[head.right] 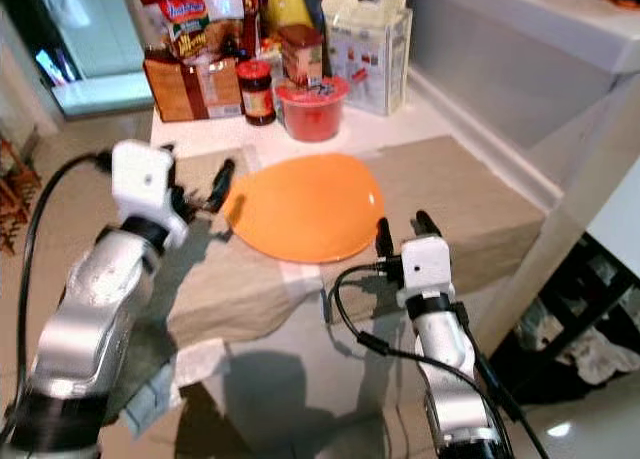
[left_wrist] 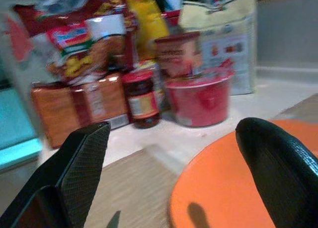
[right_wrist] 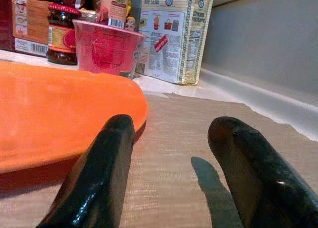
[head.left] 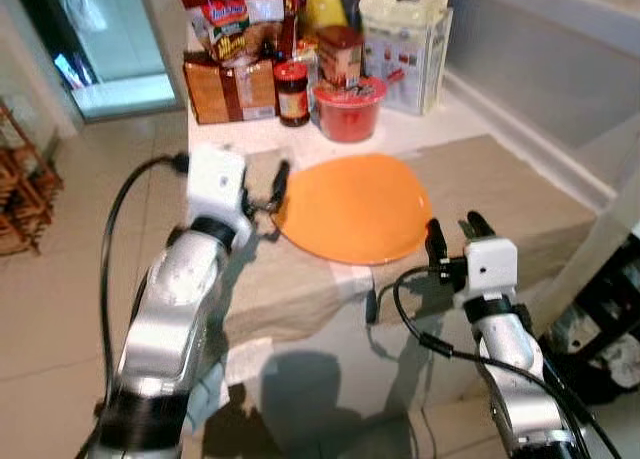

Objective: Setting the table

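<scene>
A round orange plate lies on a beige cloth mat that covers the near part of a white table. My left gripper hovers at the plate's left rim, open, with nothing between its fingers; the plate lies just beside one of them. My right gripper is at the plate's near right edge, low over the mat. It is open and holds nothing. In the right wrist view the plate sits beside one finger, with bare mat ahead.
At the back of the table stand a red bowl, a dark jar, a brown box, snack bags and a white cracker bag. A grey ledge runs along the right. A wooden rack stands on the floor at left.
</scene>
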Controlling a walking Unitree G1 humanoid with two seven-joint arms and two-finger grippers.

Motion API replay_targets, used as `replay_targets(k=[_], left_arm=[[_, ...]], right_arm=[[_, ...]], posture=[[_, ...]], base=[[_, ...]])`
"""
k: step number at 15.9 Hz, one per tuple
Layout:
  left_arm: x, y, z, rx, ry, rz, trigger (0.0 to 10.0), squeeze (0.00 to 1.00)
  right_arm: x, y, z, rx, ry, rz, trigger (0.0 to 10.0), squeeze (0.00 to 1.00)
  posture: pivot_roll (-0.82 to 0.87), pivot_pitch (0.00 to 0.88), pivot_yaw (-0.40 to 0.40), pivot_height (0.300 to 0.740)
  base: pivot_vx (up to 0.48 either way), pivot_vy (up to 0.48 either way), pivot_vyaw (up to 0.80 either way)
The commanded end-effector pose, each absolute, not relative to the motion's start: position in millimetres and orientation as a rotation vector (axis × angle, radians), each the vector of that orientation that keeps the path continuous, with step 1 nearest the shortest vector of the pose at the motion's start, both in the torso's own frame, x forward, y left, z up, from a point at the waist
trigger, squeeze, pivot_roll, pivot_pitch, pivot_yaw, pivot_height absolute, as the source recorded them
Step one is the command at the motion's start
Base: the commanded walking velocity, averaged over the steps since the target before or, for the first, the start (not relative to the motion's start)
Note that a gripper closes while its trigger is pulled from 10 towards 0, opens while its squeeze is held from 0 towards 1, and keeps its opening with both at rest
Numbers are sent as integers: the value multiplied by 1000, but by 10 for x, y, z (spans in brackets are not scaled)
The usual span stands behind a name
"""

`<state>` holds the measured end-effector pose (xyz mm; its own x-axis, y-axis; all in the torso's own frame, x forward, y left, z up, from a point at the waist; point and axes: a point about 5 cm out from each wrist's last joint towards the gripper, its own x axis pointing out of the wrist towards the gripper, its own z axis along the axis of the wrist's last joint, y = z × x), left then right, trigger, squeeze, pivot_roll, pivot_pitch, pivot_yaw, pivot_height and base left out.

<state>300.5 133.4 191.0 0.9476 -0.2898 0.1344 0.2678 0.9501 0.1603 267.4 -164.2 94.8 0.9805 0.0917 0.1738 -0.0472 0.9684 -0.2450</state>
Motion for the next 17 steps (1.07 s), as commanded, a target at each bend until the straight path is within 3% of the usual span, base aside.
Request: replay_targets(k=[1,10,11,12,17], left_arm=[[3062,1321,1876,163,-123,-327,10000,1000],[3093,1195,1824,149,-80,-408,10000,1000],[3086,1197,1835,122,-87,-420,0,1000],[3082,1211,1846,104,-90,-421,0,0],[3115,1304,1737,116,-34,-381,0,0]], right_arm=[[2694,-1626,953,-246,-187,76,10000,0],[2676,-1665,961,-252,-189,55,10000,0],[2676,-1659,957,-251,-188,57,10000,0],[2671,-1655,957,-251,-188,57,10000,0],[2658,-1664,955,-253,-184,53,10000,0]], posture=[[-90,0,89,740],[-108,0,98,740],[-106,0,98,740],[-105,0,99,740],[-112,0,101,740]], base=[[0,0,0],[0,0,0],[0,0,0],[0,0,0],[0,0,0]])
